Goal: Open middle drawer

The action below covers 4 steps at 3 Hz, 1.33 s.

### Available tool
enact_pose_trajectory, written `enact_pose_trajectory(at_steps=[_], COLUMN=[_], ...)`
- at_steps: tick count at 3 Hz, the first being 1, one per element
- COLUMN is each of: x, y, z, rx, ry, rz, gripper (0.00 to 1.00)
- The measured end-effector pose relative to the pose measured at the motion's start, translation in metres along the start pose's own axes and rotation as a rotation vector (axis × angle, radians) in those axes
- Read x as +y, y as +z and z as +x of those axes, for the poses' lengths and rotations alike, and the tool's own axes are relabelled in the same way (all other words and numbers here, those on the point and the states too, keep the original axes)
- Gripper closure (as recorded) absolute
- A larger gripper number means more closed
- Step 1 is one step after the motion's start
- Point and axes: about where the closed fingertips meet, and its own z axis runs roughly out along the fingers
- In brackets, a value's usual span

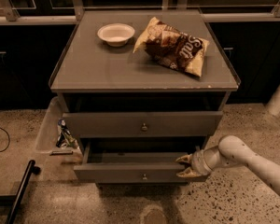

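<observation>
Knob (144, 176) at centre marks the middle drawer (112, 173), a flat grey front low in the cabinet. It stands pulled out toward the camera, well forward of the front above it, with a dark strip of its inside showing behind its top edge.

At the drawer's right end sits the tool (183, 166), reaching in from the right on a pale arm (256, 164). Its two fingers (183, 159) are spread apart, one above the other: the upper one lies by the top edge of the front and the lower one against its face. Whether they press on the front cannot be told.

Just above is a taller, wider drawer (98, 124) with its own small knob (143, 127), and over it a dark gap under the worktop (93, 69). On the worktop rest a white bowl (115, 33) at the back left and a crumpled snack bag (175, 45) to its right, close but apart.

Left of the cabinet a clear bin (45, 127) leans on the speckled floor (242, 125), with a black bar (19, 197) nearer the camera.
</observation>
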Motion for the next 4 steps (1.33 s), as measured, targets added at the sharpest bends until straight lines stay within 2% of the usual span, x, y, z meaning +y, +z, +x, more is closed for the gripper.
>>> enact_pose_trajectory(at_steps=[1, 2, 3, 4], x=[0.005, 0.021, 0.021, 0.021], y=[-0.005, -0.005, -0.005, -0.004], z=[-0.005, -0.004, -0.004, -0.004], rx=[-0.003, -0.007, -0.007, -0.008], ry=[-0.026, -0.022, -0.022, -0.023], rz=[0.013, 0.000, -0.001, -0.001], gripper=[1.00, 1.00, 0.81, 0.57])
